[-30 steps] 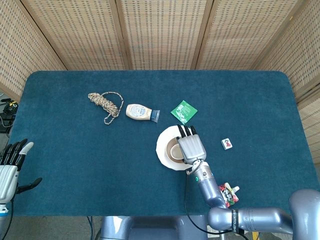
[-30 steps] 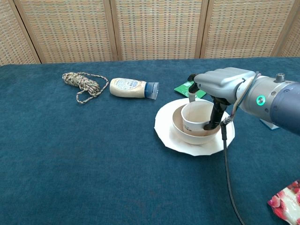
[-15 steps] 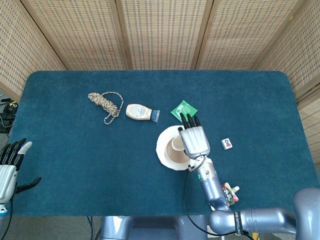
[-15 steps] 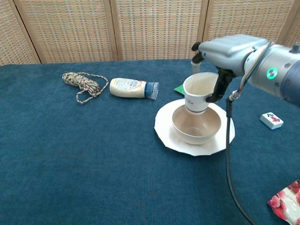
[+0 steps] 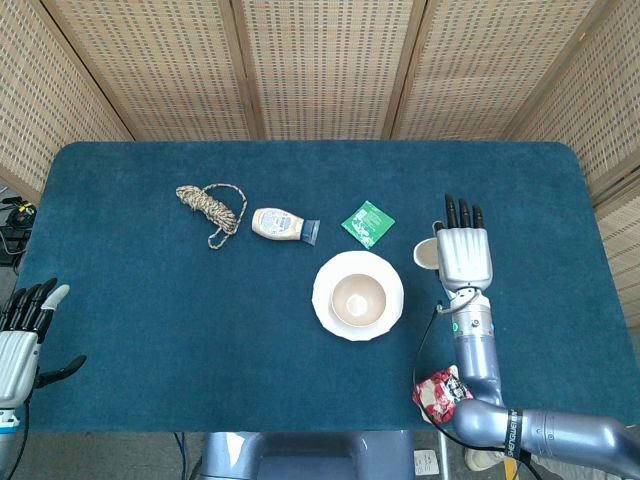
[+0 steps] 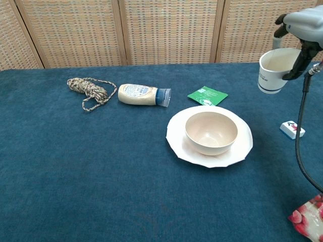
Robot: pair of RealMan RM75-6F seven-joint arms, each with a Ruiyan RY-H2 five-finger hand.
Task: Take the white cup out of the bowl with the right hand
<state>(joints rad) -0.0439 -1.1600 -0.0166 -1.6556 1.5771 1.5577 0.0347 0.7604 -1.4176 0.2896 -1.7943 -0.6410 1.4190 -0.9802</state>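
My right hand [image 5: 464,254] [image 6: 301,22] holds the white cup [image 6: 274,70] [image 5: 426,254] in the air, right of the bowl and well above the table. The cup stays upright, with fingers over its rim. The beige bowl [image 5: 359,297] [image 6: 211,132] sits empty on a white plate [image 5: 325,300] [image 6: 177,141] near the table's middle. My left hand [image 5: 22,328] hangs open off the table's front left corner, holding nothing.
A coiled rope [image 5: 212,207] [image 6: 87,89] and a lying sauce bottle [image 5: 282,224] [image 6: 143,95] are left of the plate. A green packet [image 5: 367,222] [image 6: 207,95] lies behind it. A small white tile [image 6: 292,129] lies to the right; a red snack packet [image 5: 439,391] [image 6: 308,219] sits at the front right edge.
My right hand has lifted the white cup out of the bowl and carried it up and to the right. The bowl now stands empty. The left hand has barely moved.
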